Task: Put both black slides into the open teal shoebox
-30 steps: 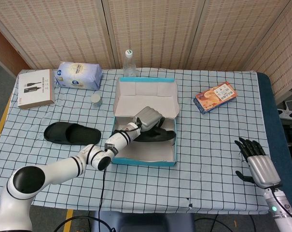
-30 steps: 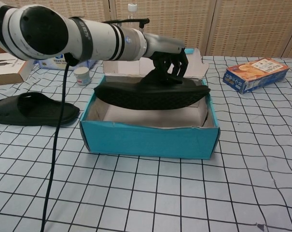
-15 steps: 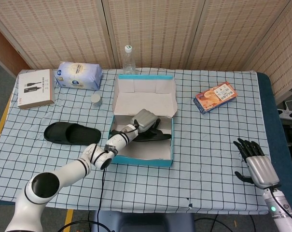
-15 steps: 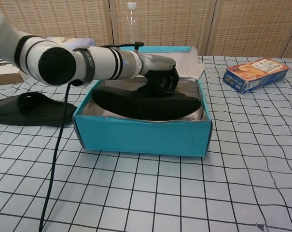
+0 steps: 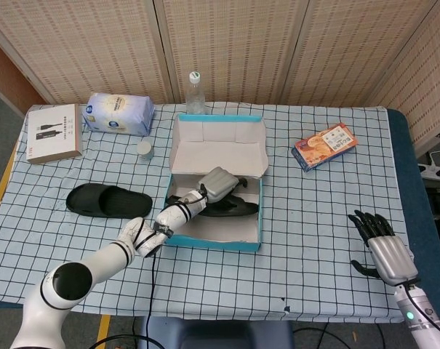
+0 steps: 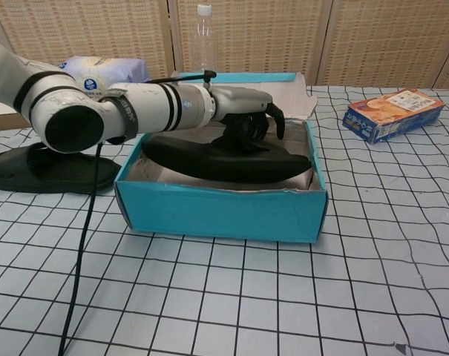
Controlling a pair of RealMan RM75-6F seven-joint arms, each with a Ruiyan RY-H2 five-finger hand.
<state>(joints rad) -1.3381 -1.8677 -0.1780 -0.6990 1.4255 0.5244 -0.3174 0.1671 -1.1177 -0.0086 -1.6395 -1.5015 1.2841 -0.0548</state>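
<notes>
The left hand (image 5: 218, 183) is inside the teal shoebox (image 5: 214, 241), fingers curled down around the strap of one black slide (image 5: 230, 209); the chest view shows the fingers (image 6: 248, 127) wrapped over that strap, and the slide lying lengthwise in the box with its sole about level with the near wall; whether it rests on the bottom cannot be told. The second black slide (image 5: 108, 200) lies flat on the checked tablecloth (image 5: 314, 240), left of the box and apart from it. The right hand (image 5: 383, 249) hangs at the near right corner of the table, holding nothing, fingers apart and slightly bent. A plastic bottle (image 5: 195, 93) stands just beyond the box's far wall; a snack box (image 5: 325, 146) lies to the right.
</notes>
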